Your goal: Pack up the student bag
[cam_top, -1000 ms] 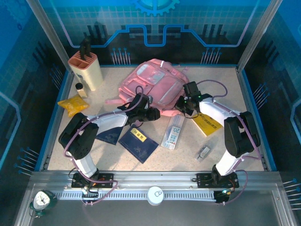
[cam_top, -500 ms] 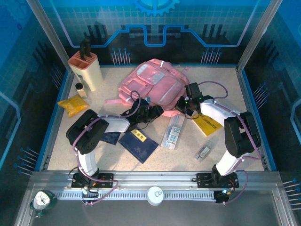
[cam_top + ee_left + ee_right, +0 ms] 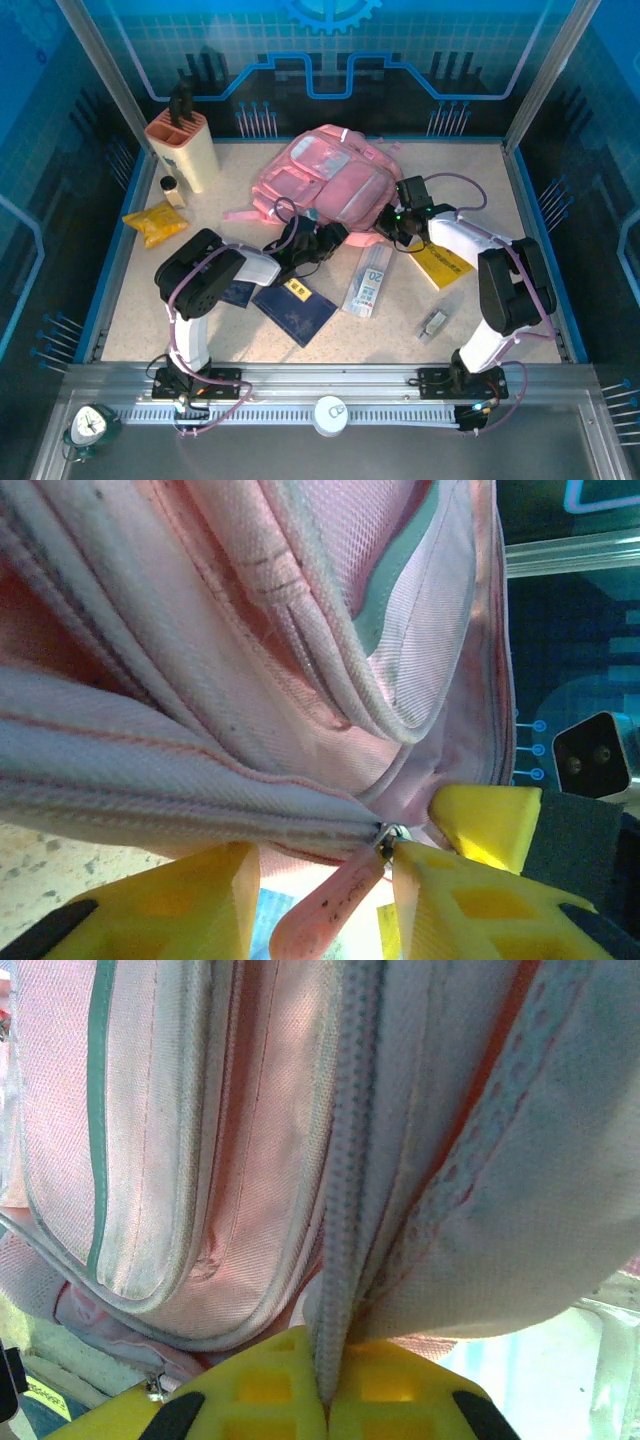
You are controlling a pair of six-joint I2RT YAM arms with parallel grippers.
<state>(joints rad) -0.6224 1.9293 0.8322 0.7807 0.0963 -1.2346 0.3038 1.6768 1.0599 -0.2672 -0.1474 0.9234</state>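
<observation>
The student bag [image 3: 330, 180] is seen lying flat on the worktop [image 3: 480, 180], directly beyond both pairs of fingers, its near edge reached by each. It is judged to be light, soft and floppy: the pink fabric can be expected to fold and slide rather than hold its shape, so it is best taken by firmer parts such as a stitched seam, a strap or a zip tab. A piped seam of the bag is clamped between the right fingers [image 3: 270, 1395], which are pressed together on it. The left fingers [image 3: 470, 885] are held apart, and the pink zip pull [image 3: 325, 920] hangs between them, not yet pinched. Just nearer than the left fingers a dark blue booklet [image 3: 293, 305] is laid, and nearer than both pairs, between them, a clear packet [image 3: 368, 280].
</observation>
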